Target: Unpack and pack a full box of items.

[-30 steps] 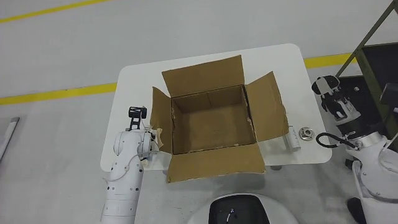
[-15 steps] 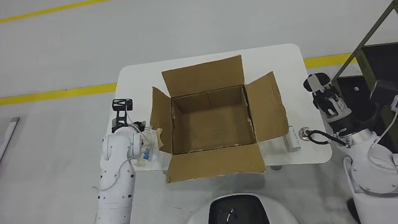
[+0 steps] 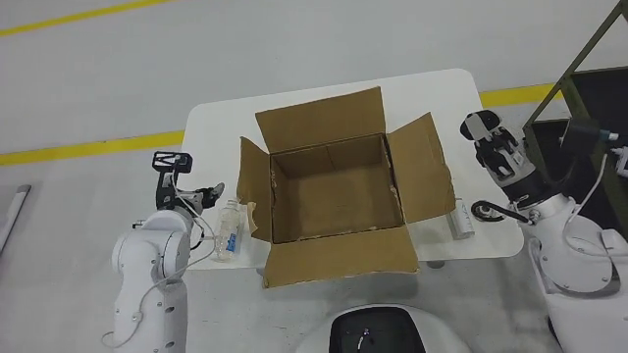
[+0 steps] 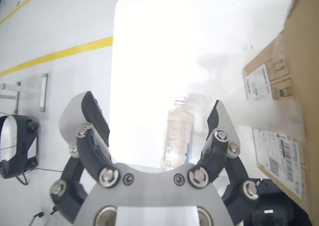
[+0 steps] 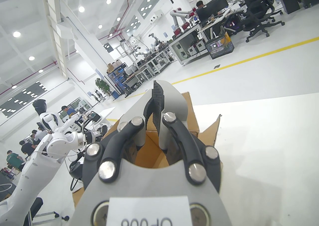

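White table (image 3: 324,93) carried 1 open cardboard box (image 3: 334,201) w/ all 4 flaps folded out. Top view looked straight down onto the box's bare brown floor. Left wrist view caught the box's outer left side instead, w/ white labels (image 4: 279,154) stuck on it, and right wrist view caught a corner of the box past its own fingers. 2 grippers. Left gripper (image 3: 196,196) sat over the table's near left edge, jaws spread wide, grasping nothing. Right gripper (image 5: 157,102) hung over the table's right side, to the right of the right flap, fingers pressed together on nothing. 1 clear plastic bottle (image 4: 178,134) lay on its side on the table just left of the left flap, white cap pointing far. It lay just past the spread left fingers, closer to the box-side one. 1 small white cylinder (image 3: 458,222) lay by the right flap's near corner.
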`<action>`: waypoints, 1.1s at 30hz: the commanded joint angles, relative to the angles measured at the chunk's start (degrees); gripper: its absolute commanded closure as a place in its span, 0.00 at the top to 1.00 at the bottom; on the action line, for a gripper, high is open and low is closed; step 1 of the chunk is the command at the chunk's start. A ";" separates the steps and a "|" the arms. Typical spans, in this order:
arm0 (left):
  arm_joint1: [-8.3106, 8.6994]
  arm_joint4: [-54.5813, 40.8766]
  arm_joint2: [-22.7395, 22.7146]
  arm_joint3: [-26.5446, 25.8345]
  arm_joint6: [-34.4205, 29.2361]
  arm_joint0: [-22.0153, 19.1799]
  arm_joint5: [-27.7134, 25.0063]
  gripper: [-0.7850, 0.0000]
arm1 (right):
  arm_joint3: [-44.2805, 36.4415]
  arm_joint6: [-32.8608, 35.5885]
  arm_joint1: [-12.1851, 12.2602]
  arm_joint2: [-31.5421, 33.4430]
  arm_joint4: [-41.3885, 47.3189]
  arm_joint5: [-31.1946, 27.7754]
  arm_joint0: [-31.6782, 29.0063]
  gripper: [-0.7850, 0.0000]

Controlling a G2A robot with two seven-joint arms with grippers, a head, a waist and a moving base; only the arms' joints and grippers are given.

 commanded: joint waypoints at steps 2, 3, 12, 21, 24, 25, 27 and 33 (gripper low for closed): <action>0.15 -2.41 -0.41 -1.44 -0.60 0.78 -1.54 1.00 | 0.33 -0.12 0.07 -0.44 -0.09 0.13 0.31 0.00; 0.22 -2.90 -0.54 -1.88 -0.90 1.01 -2.14 1.00 | 0.45 -0.17 0.09 -0.55 -0.11 0.18 0.43 0.00; 0.42 -4.75 -1.35 -3.53 -3.71 2.23 -1.53 1.00 | 1.24 -0.17 0.34 -1.50 -0.07 0.56 1.49 0.00; 0.40 -7.68 -1.41 -2.89 -3.43 2.95 -2.15 1.00 | 1.41 -0.45 0.56 -2.49 -0.35 0.44 1.91 0.00; 0.82 -13.07 -3.31 -2.18 -7.59 2.97 -5.83 1.00 | 1.68 -0.53 0.68 -2.28 -0.36 0.44 1.92 0.00; 1.01 -15.11 -4.26 -1.71 -9.38 3.04 -7.03 1.00 | 1.71 -0.52 0.71 -2.26 -0.32 0.42 1.93 0.00; 1.43 -19.14 -5.92 -0.58 -13.52 3.36 -9.84 1.00 | 1.78 -0.50 0.79 -2.19 -0.32 0.34 1.88 0.00; 2.50 -24.52 -6.78 4.04 -23.21 2.68 -12.78 1.00 | 2.02 -0.50 0.96 -2.45 -0.45 0.45 1.75 0.00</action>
